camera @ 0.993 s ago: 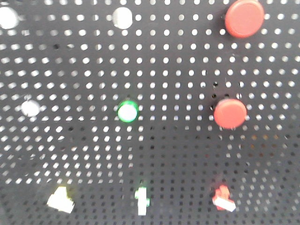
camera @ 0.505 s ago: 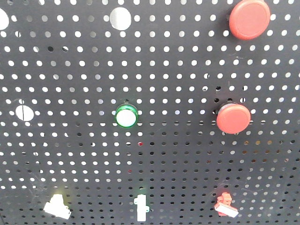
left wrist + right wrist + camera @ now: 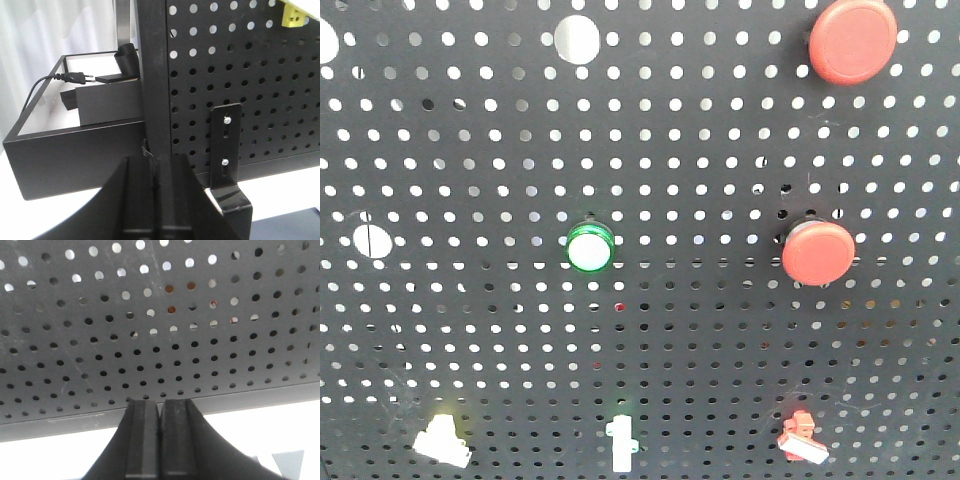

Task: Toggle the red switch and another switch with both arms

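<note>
Black perforated panel [image 3: 720, 180] fills the front view, the red switch [image 3: 802, 440] low at its right, the pale yellow switch [image 3: 443, 442] low at its left, a white-and-green toggle [image 3: 620, 445] between them. Left gripper [image 3: 154, 165] and right gripper [image 3: 160, 407] sit near the panel's bottom edge, jaws pressed together.

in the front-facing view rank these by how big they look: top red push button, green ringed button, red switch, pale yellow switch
1. top red push-button, clearly the largest
2. green-ringed button
3. red switch and pale yellow switch: the smallest, and they look about alike, so I won't rank one over the other
</note>
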